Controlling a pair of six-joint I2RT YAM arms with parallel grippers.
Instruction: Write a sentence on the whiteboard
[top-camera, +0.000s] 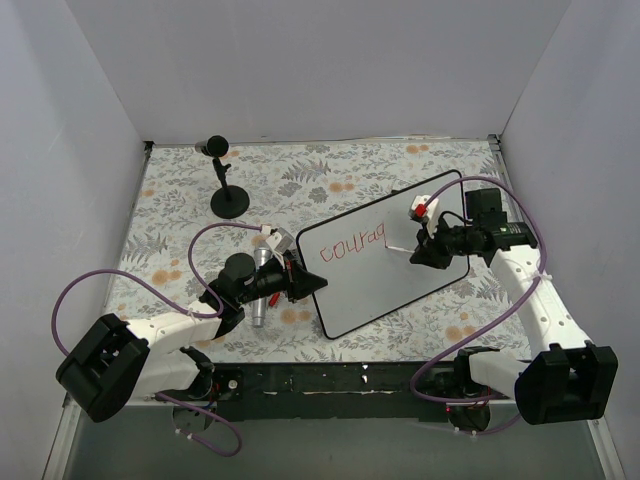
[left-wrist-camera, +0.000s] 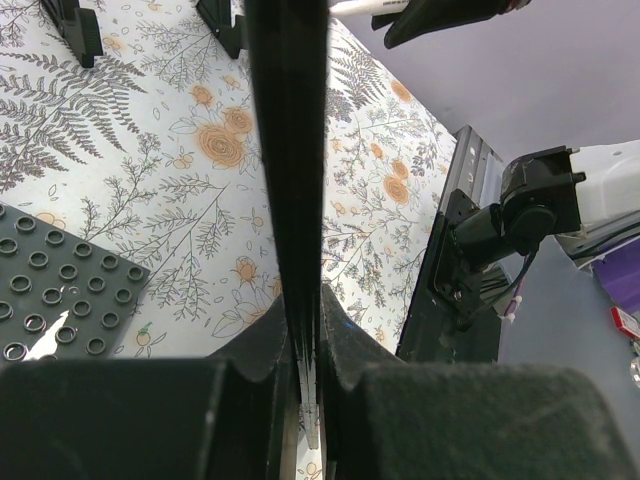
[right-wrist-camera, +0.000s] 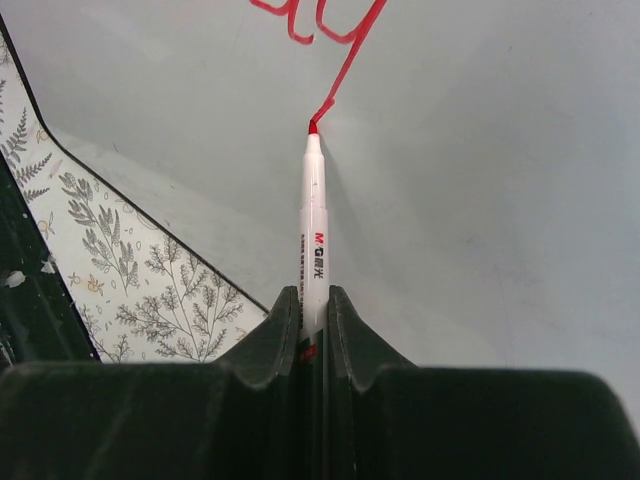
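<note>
1. The whiteboard (top-camera: 385, 285) sits right of the middle of the tablecloth (top-camera: 180, 200), turned at a slant. It is glossy white with a thin black edge.
2. We read the sentence (top-camera: 352, 246) in red near the board's left end: one line, roughly "coura", then a looped letter with a long tail.
3. The left gripper (left-wrist-camera: 305, 345) pinches the board's left edge, one finger pressed on each face.
4. The right gripper (right-wrist-camera: 313, 315) is clamped on a white marker (right-wrist-camera: 314, 220). Its red tip touches the board at the end of that tail.
5. The tablecloth is printed with grey ferns and orange blossoms. A black ball-topped stand (top-camera: 228, 195) stands at its far left, and a dark studded plate (left-wrist-camera: 60, 290) lies near the left gripper.
6. We see plain white walls (top-camera: 300, 60) closing in three sides.
</note>
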